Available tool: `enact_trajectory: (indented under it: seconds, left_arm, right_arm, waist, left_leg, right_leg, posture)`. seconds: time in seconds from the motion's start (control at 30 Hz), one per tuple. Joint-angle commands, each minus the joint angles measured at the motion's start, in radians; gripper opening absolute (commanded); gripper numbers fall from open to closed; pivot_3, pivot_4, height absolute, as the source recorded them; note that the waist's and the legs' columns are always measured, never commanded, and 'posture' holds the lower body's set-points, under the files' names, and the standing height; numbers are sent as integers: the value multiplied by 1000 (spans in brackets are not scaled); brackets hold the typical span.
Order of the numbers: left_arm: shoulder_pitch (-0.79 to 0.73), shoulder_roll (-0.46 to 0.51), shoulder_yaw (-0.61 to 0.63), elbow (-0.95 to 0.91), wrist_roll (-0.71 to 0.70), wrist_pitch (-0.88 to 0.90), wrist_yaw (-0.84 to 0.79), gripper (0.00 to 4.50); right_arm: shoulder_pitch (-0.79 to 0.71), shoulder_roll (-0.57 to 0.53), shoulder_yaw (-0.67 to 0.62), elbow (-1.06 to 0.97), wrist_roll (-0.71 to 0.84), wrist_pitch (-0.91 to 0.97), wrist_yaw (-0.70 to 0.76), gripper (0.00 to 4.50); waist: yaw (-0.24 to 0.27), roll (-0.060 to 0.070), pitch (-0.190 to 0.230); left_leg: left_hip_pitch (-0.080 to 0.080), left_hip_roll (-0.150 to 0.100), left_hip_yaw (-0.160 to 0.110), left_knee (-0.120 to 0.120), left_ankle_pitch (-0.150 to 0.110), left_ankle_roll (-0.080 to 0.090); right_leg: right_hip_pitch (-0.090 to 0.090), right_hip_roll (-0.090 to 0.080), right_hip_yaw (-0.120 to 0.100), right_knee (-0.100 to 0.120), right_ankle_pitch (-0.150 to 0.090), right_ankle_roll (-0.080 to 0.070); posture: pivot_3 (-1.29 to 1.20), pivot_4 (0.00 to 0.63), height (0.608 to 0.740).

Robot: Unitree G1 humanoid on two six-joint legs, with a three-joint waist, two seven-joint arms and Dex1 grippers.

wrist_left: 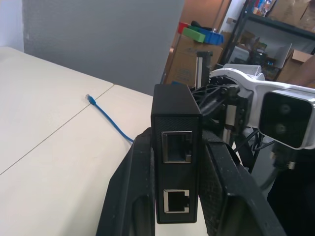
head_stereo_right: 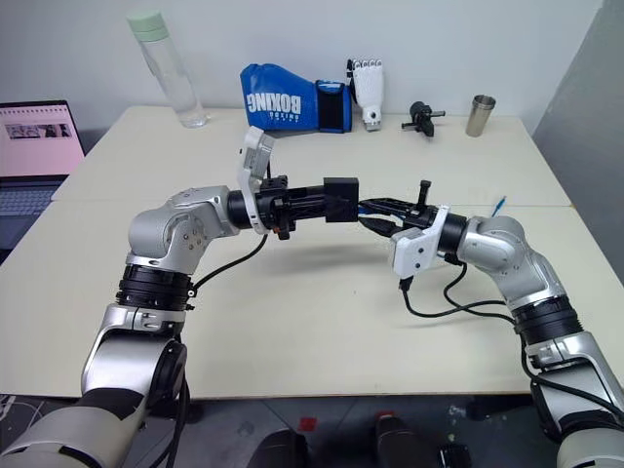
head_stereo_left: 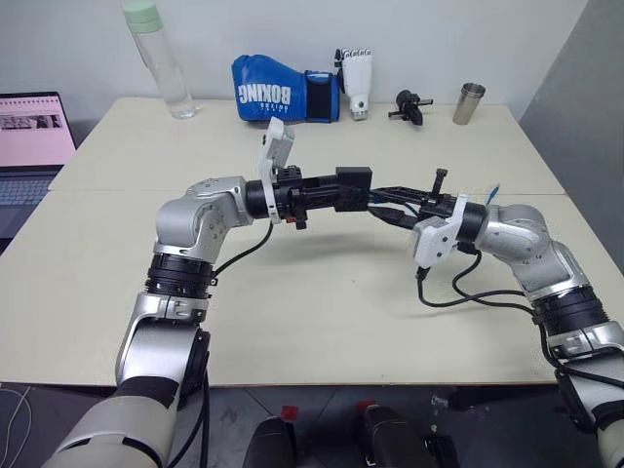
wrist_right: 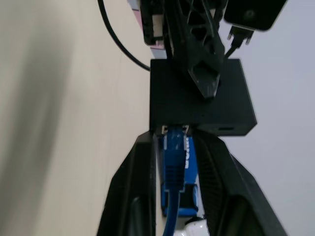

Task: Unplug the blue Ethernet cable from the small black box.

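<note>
Currently the left hand (wrist_left: 179,196) is clamped on the small black box (wrist_left: 176,147), one finger on each side, holding it level in the air above the middle of the tabletop (head_stereo_left: 292,322). Left wrist view shows two ports on the box's exposed face, both empty. Right wrist view shows the blue Ethernet cable (wrist_right: 173,167) with its plug seated in a port on the opposite edge of the box, so it is not unplugged yet. Right hand (wrist_right: 174,187) has its fingers on either side of that plug, close to it; firm grip or just bracketing, cannot tell. The two hands meet nose to nose over the tabletop, box between them. Cable's free end (wrist_left: 89,98) lies on the tabletop on the robot's right, behind the right arm. Along the far edge: clear bottle (head_stereo_left: 161,63), blue boxing glove (head_stereo_left: 283,96), white robotic hand model (head_stereo_left: 357,80), black knobbed gadget (head_stereo_left: 409,105), metal cup (head_stereo_left: 469,103). Laptop (head_stereo_left: 29,146) sits off the tabletop's left edge.
</note>
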Motion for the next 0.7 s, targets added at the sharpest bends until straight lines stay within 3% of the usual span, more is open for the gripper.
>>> enact_trajectory:
  seconds: [0.03, 0.2, 0.37, 0.53, 0.7]
  left_arm:
    - [-31, 11, 12, -3, 0, -15, -19, 774]
    - [-21, 29, 4, -3, 6, -30, -57, 774]
    - [-29, 43, 9, -4, -7, -24, -103, 774]
    - [-46, 42, 14, -1, -15, -19, -131, 774]
    - [-58, 40, 13, 13, -11, -26, -143, 774]
  right_arm:
    - [13, -56, -21, -119, 199, 150, 161, 2173]
    - [23, -126, -79, -251, 461, 552, 322, 3345]
    - [-80, -161, -137, -320, 768, 1148, 380, 4465]
    - [-163, -110, -174, -288, 914, 1457, 364, 4465]
    - [-214, -51, -170, -236, 954, 1603, 379, 4465]
  waist:
    - [1, 0, 0]
    - [9, 0, 0]
    - [10, 1, 0]
    - [12, 1, 0]
    - [17, 1, 0]
  left_leg:
    - [0, 0, 0, 0, 0, 0]
    - [0, 0, -1, 1, 0, 0]
    - [0, 0, -1, 1, -1, 2]
    - [-1, 0, -2, 1, -2, 4]
    - [-2, 0, -2, 1, -3, 5]
  right_leg:
    - [0, 0, 0, 0, 0, 0]
    - [0, 0, -1, 0, 0, 0]
    - [0, 0, -2, 1, 0, 0]
    - [0, 1, -3, 1, 0, 0]
    - [0, 1, -4, 0, 0, 0]
  posture:
    - [0, 150, 740]
    - [0, 150, 740]
    - [0, 150, 740]
    - [0, 150, 740]
    - [0, 150, 740]
